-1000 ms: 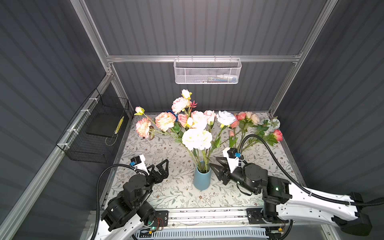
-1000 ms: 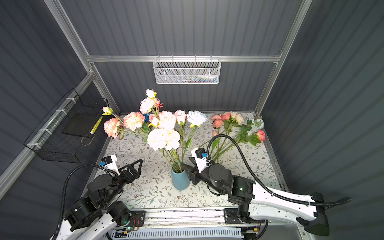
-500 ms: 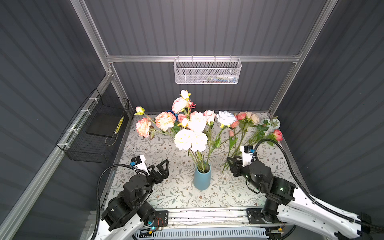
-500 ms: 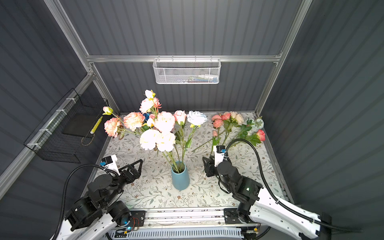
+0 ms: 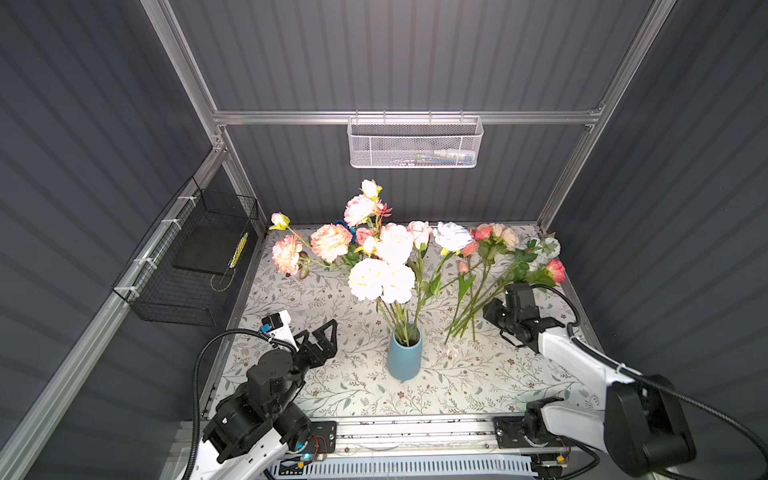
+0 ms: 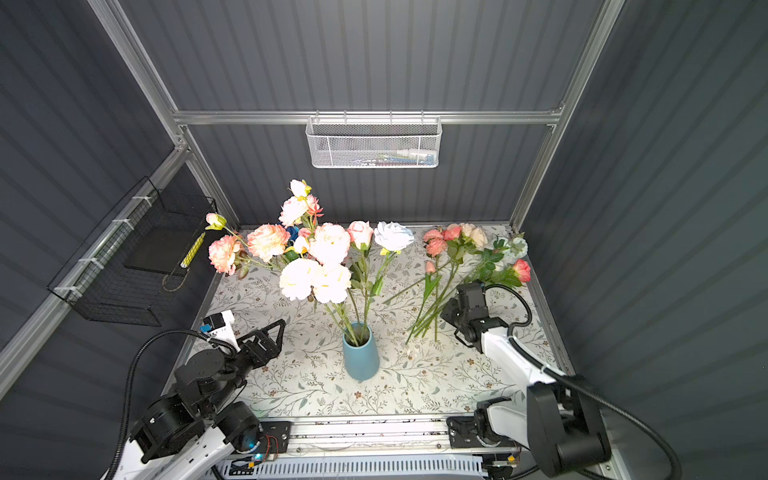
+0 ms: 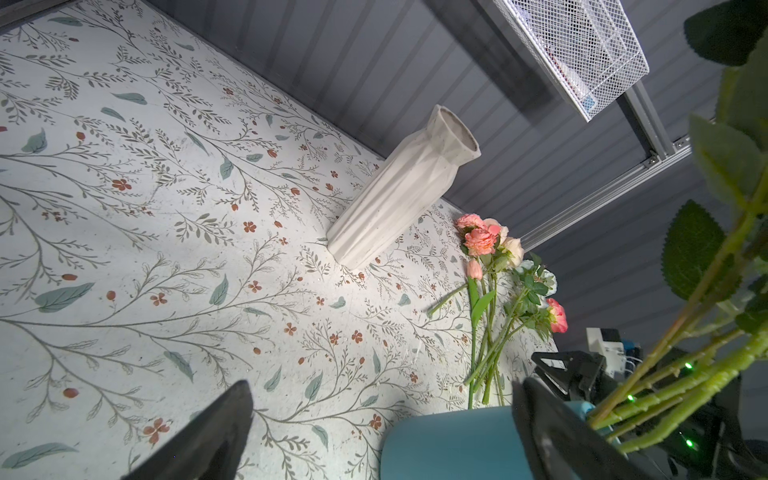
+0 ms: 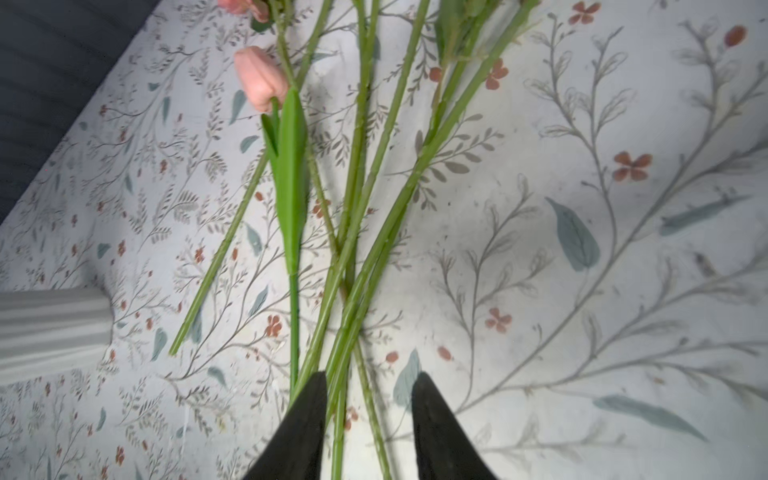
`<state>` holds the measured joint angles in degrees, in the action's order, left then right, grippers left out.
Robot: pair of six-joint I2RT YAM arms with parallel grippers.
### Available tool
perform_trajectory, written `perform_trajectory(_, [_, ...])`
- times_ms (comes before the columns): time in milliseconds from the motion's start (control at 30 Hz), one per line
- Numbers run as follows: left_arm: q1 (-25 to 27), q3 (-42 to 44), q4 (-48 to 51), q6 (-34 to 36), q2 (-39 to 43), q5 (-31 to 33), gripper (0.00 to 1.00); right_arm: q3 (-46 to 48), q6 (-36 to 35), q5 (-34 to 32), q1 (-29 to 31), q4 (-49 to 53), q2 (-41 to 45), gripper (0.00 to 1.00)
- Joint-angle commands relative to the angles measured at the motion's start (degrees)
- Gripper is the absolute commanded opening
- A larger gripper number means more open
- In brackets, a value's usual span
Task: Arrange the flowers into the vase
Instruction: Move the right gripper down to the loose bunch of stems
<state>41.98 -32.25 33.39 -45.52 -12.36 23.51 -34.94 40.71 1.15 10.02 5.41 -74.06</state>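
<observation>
Because the loose flowers lying on the surface to the right of the blue vase are artificial, they should be light and fairly stiff along the stem. Their soft blooms and leaves would crush or snag. The best hold, I judge, is on bare stem near the cut end, below the leaves, and on one stem only. The stems cross and overlap there, so a neighbour could be dragged along.

In the right wrist view the stem ends fan out below the jaws of the right arm. These jaws stand partly open with a clear gap; the stems lie below it and nothing is pinched yet. A pink tulip bud lies among the stems. Most flowers already stand in the blue vase, their blooms spread above it. The left arm hovers to the left of that vase, its jaws spread wide and empty. A white ribbed vase stands empty toward the back.

Compared with a second ago, the right arm has left the mouth of the blue vase and swung out to the loose bunch, and its jaws are narrower than before. The big white blooms have settled slightly leftward. The left arm has not moved.
</observation>
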Motion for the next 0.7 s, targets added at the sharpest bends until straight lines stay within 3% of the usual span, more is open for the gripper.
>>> perform_trajectory(0, [0.0,0.6,0.7,-0.1,1.0,0.5,1.00,-6.6,-3.6,6.5,-0.6,-2.7,-7.7,0.36])
perform_trajectory(100, [0.0,0.5,1.1,-0.1,1.3,0.7,1.00,-11.2,-5.6,7.7,0.9,-1.9,-13.0,0.37])
perform_trajectory(500, [0.0,0.9,0.8,-0.3,1.1,0.7,1.00,-27.2,-8.9,0.3,7.4,10.8,-28.9,0.47])
perform_trajectory(667, [0.0,1.0,1.3,-0.1,1.9,0.9,1.00,-30.3,-9.3,-3.1,10.9,16.4,-32.1,0.46])
